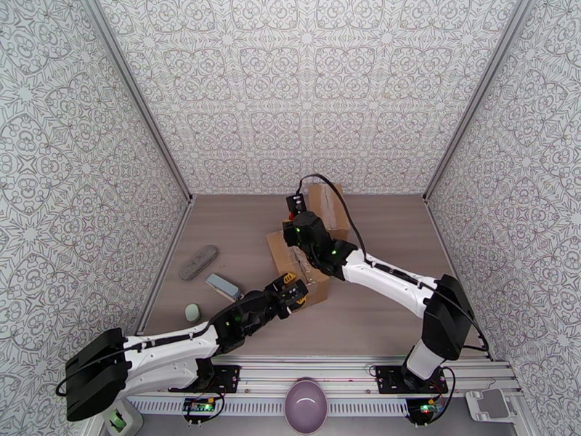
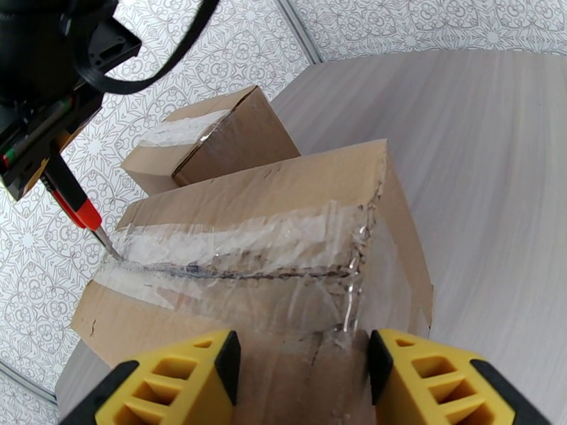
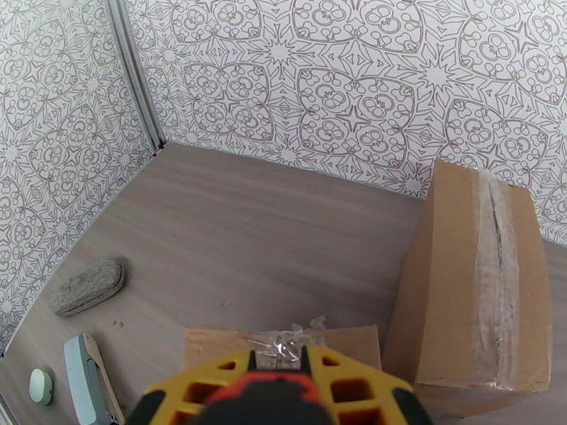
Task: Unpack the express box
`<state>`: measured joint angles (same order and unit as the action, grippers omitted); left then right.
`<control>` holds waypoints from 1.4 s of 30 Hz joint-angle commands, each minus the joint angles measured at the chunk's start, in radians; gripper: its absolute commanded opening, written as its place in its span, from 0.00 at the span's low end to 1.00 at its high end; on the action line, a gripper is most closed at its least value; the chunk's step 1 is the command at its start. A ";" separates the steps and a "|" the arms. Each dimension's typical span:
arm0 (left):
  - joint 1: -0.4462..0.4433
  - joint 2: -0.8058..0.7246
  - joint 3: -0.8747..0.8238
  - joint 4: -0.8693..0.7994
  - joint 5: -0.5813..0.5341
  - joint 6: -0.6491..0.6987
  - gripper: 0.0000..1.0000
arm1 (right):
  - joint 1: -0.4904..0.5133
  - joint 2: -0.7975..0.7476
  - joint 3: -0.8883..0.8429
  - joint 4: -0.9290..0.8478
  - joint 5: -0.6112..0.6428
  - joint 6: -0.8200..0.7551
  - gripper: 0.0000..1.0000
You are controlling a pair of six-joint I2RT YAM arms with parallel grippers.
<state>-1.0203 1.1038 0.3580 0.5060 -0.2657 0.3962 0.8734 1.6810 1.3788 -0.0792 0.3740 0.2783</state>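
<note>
The brown cardboard express box (image 1: 279,257) lay flat at the middle of the wooden tabletop (image 1: 232,227). Its long axis slanted from far-left to near-right, and a clear taped seam ran along its top. The left gripper (image 2: 305,348) hovered at the box's near edge, its yellow fingers (image 2: 177,380) half spread and clasping nothing. The right gripper (image 3: 280,359) had its fingers closed on a red-handled cutter (image 2: 78,203), blade tip at the seam's far end. A second taped cardboard box (image 3: 468,278) stood just behind.
</note>
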 commanded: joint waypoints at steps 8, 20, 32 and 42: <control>-0.021 0.058 0.012 0.053 -0.174 -0.037 0.53 | 0.013 -0.066 -0.043 -0.085 -0.012 0.045 0.00; -0.040 0.082 0.013 0.091 -0.227 -0.033 0.53 | 0.012 -0.081 -0.056 -0.112 -0.030 0.088 0.00; -0.040 0.084 0.009 0.104 -0.248 -0.034 0.53 | 0.018 -0.108 -0.069 -0.160 -0.027 0.117 0.00; -0.040 0.088 0.003 0.118 -0.267 -0.044 0.53 | 0.027 -0.131 -0.089 -0.186 -0.021 0.128 0.00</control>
<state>-1.0767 1.1793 0.3588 0.6136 -0.3992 0.3771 0.8772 1.5990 1.3182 -0.1406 0.3744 0.3958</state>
